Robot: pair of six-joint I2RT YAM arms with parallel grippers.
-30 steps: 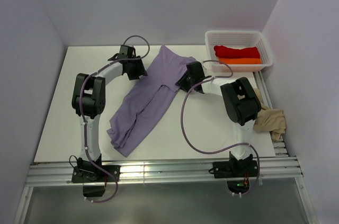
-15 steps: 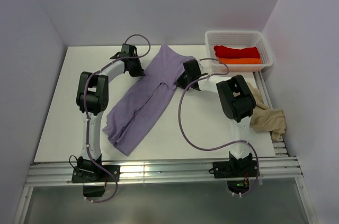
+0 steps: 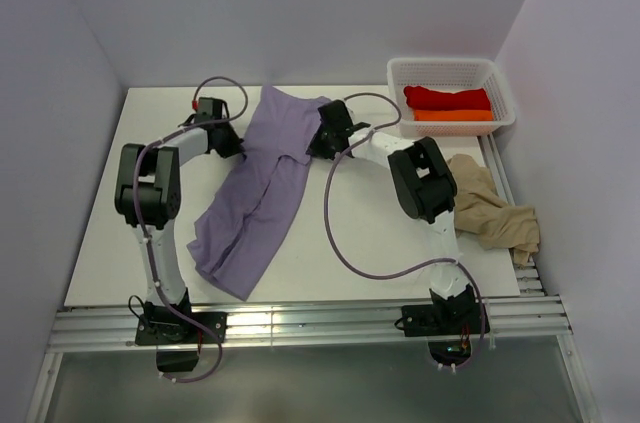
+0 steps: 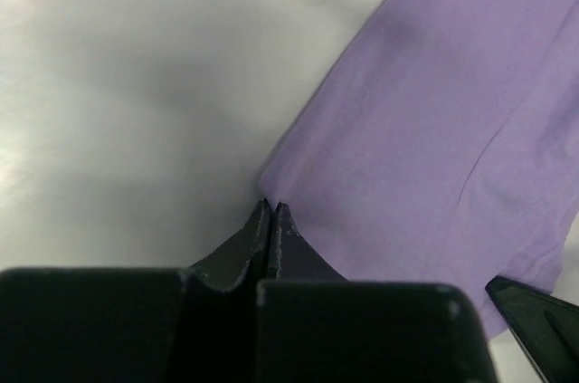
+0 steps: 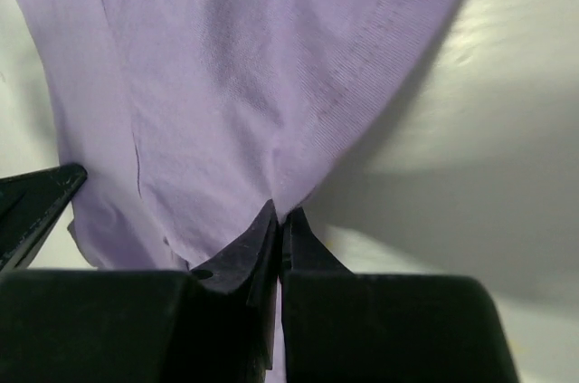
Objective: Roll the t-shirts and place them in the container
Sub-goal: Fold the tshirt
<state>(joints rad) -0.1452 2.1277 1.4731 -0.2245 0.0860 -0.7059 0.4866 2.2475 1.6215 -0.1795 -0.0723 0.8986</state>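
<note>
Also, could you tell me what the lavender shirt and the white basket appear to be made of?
The lavender shirt looks like soft knit cloth, probably cotton jersey, with a matte finish. A fine ribbed texture shows in the right wrist view, and it drapes in loose folds. The white basket appears to be rigid plastic, slightly glossy, with walls of open moulded mesh.
</note>
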